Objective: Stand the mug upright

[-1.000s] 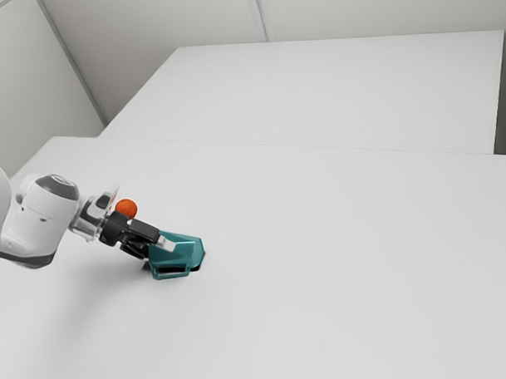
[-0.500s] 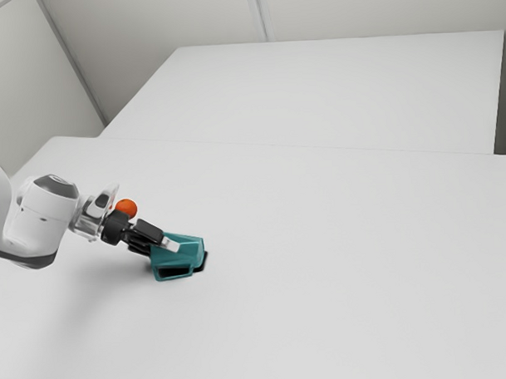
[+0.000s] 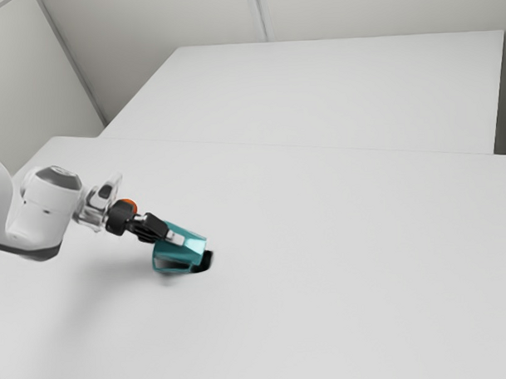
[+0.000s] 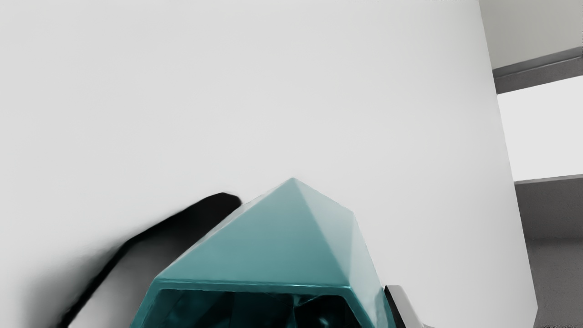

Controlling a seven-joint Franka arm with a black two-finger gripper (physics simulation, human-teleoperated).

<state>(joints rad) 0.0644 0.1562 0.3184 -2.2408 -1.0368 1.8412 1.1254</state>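
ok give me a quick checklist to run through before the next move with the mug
- End effector at the mug: ok
- Firm hold from two sides: cannot tell, the far side is hidden
- Mug upright: not ok, it is tilted
- Mug fully off the table: cannot tell
- Orange ball apart from the mug: ok
- Ball clear of the arm: cannot tell, partly hidden
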